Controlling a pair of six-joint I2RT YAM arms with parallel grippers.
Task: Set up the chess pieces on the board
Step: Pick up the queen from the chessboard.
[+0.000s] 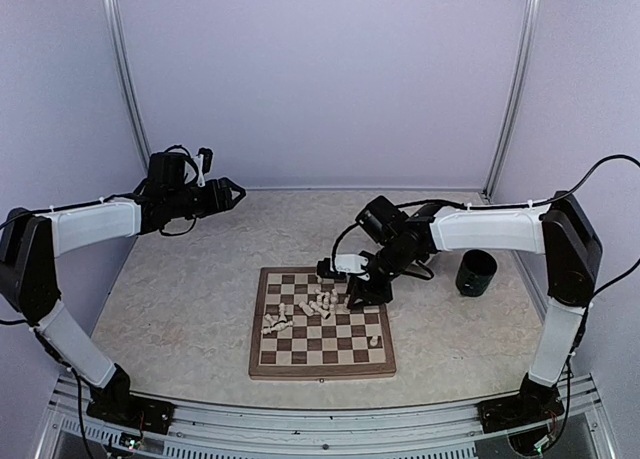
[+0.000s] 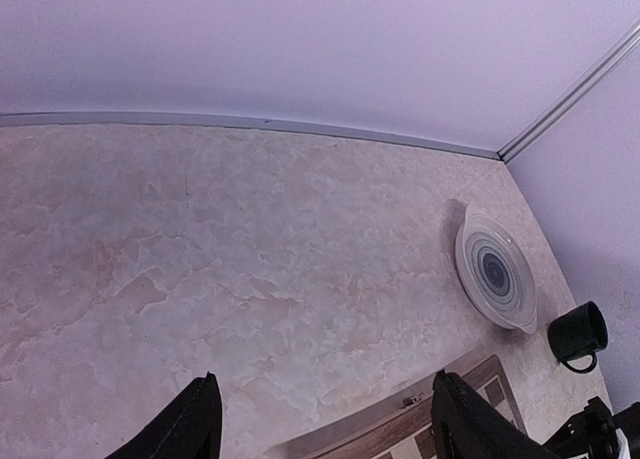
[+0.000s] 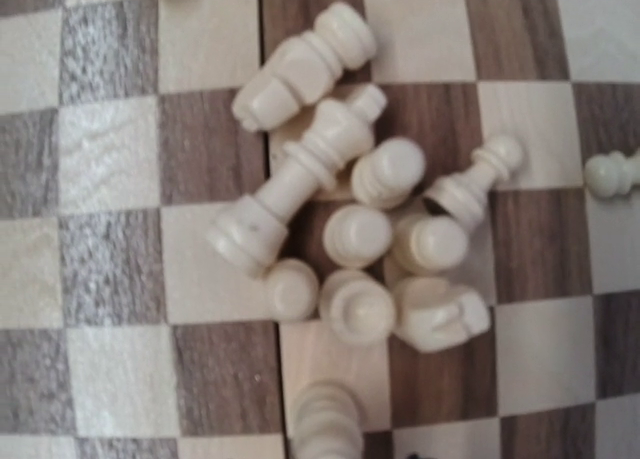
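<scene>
Right claw (image 1: 358, 296) over board (image 1: 320, 371), grip state unreadable, chess pieces (image 3: 357, 234) heaped beneath; left claw (image 1: 236, 192) aloft, jaws spread apart

Reading as a robotics lab test cell. Plain lilac wall panels (image 1: 320, 79) are enclosing a marbled tabletop (image 1: 190, 299) on three sides; aluminium posts (image 1: 516, 89) are running up the upper left and upper right. A slotted metal rail (image 1: 320, 426) is crossing the bottom edge, carrying the cabled left arm (image 1: 90, 226) and right arm (image 1: 490, 229). The board (image 1: 320, 371) is sitting at centre.
</scene>
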